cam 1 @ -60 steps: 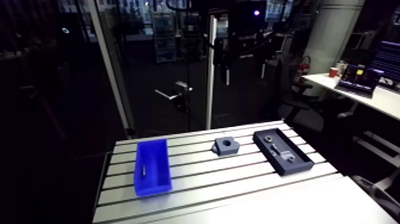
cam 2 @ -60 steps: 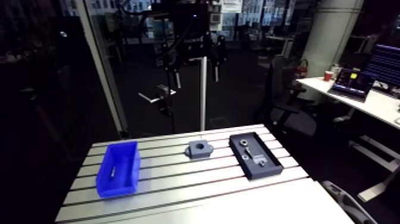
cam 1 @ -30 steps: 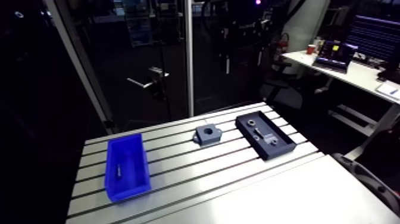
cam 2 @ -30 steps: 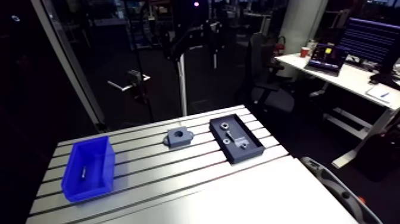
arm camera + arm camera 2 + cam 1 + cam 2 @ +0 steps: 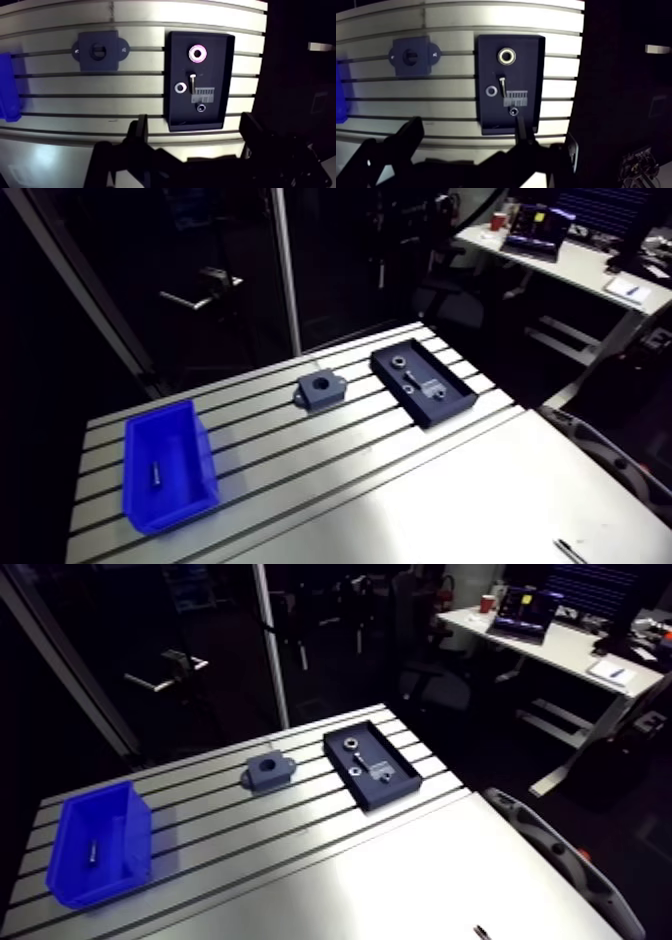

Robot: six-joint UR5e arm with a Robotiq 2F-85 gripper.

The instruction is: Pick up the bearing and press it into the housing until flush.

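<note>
In the arm view the table (image 5: 330,458) carries a blue bin (image 5: 172,513) at the left, the grey housing (image 5: 319,390) in the middle toward the far edge, and a black tray (image 5: 450,406) at the right. The bearing (image 5: 397,360) lies in the tray's far end, well apart from the housing. In the wrist view the gripper (image 5: 194,122) hangs over the tray's near rim, fingers (image 5: 139,137) spread wide and holding nothing, the bearing ahead of it past a small washer (image 5: 180,88).
</note>
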